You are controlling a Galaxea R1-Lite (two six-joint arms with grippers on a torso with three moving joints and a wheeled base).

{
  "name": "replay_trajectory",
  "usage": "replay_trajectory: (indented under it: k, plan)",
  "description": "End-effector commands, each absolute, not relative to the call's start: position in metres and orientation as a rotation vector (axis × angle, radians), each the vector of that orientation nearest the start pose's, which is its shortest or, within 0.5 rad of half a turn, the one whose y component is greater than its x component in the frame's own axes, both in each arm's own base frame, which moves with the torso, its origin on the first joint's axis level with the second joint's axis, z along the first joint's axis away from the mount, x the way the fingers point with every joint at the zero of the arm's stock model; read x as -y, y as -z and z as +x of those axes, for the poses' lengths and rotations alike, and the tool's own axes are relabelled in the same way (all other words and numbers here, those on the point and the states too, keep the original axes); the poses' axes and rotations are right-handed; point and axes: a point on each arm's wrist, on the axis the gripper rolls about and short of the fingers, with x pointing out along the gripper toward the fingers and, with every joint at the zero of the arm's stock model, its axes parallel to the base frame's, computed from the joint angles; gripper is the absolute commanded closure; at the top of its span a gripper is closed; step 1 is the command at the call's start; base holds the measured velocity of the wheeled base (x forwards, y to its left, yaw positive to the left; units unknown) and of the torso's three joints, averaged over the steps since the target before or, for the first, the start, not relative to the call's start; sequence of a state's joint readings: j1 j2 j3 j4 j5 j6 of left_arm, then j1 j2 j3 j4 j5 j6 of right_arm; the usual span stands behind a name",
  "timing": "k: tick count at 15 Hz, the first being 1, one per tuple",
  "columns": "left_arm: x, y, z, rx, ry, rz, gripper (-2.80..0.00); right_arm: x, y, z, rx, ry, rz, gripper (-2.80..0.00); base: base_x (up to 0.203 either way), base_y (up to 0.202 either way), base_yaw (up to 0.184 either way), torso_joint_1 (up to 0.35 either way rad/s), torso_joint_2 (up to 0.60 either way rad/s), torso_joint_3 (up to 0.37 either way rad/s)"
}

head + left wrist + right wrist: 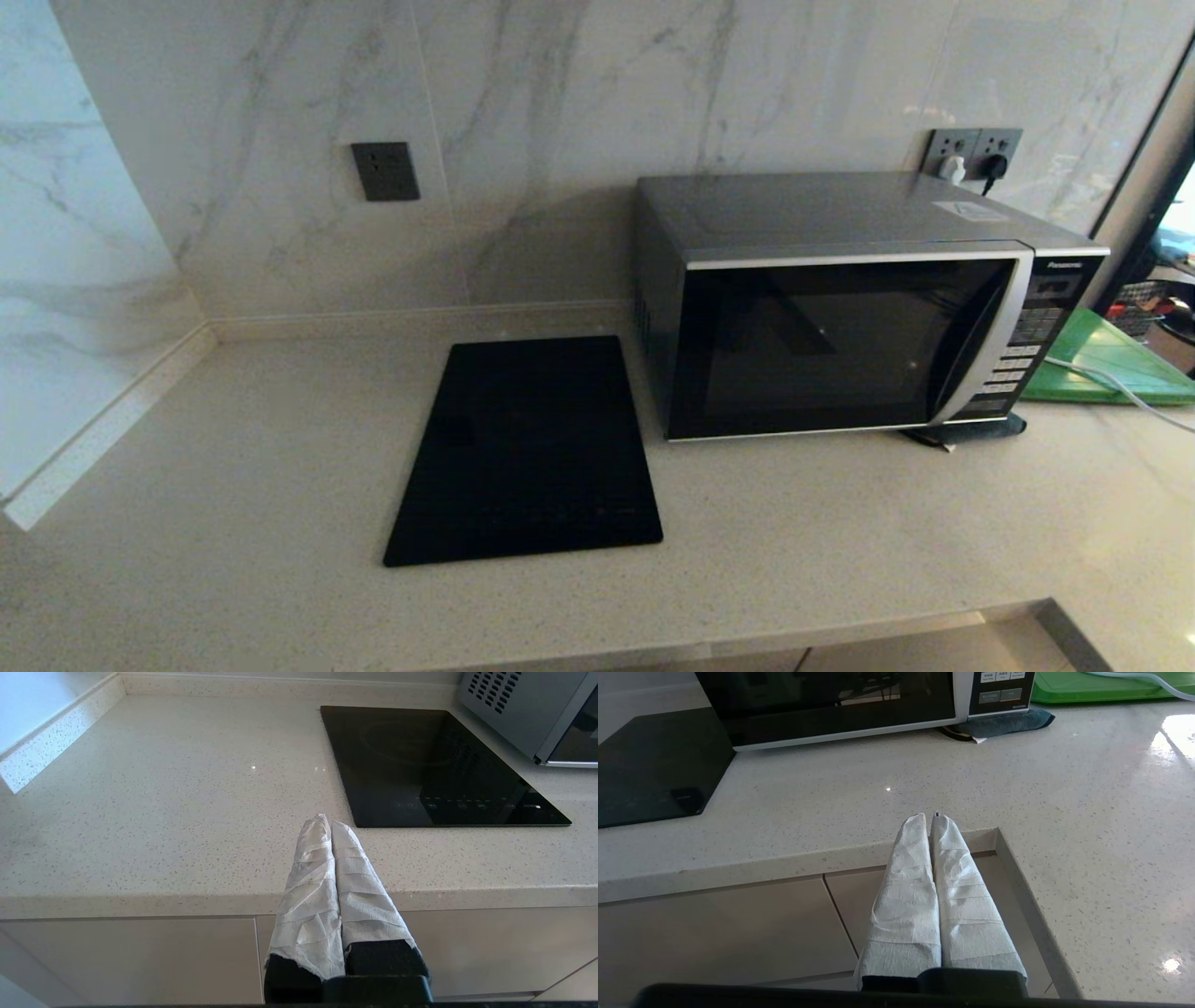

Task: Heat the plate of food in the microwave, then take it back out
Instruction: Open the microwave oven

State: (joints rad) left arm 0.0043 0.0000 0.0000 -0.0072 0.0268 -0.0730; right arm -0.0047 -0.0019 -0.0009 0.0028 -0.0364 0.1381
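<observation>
The black and silver microwave (pixel 840 317) stands at the back right of the counter with its dark glass door closed; its lower front (pixel 831 714) and its grey side (pixel 514 704) show in the wrist views. The lilac plate of food is out of view. Neither arm appears in the head view. My left gripper (pixel 327 822) hangs shut and empty by the counter's front edge, left of the cooktop. My right gripper (pixel 930 817) is shut and empty too, at the counter's front edge before the microwave. Both have white-wrapped fingers.
A flat black glass cooktop (pixel 527 453) lies left of the microwave. A green board (pixel 1111 359) with a white cable lies to its right. A dark cloth (pixel 1004 722) sits under the microwave's right front corner. The counter edge steps outward at the right (pixel 999 835).
</observation>
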Motion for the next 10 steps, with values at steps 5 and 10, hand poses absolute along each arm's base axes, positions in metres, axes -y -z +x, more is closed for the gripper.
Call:
replay_trajectory:
  k: [5, 10]
  plan:
    - [-0.0005, -0.0763, -0.0227, 0.007, -0.032, -0.074, 0.0, 0.0007, -0.0756, -0.0229, 0.001, 0.041, 0.14, 0.0, 0.0, 0.0, 0.0, 0.0, 0.0, 0.0]
    - [-0.0005, -0.0763, -0.0227, 0.007, -0.032, -0.074, 0.0, 0.0007, -0.0756, -0.0229, 0.001, 0.041, 0.138, 0.0, 0.0, 0.0, 0.0, 0.0, 0.0, 0.0]
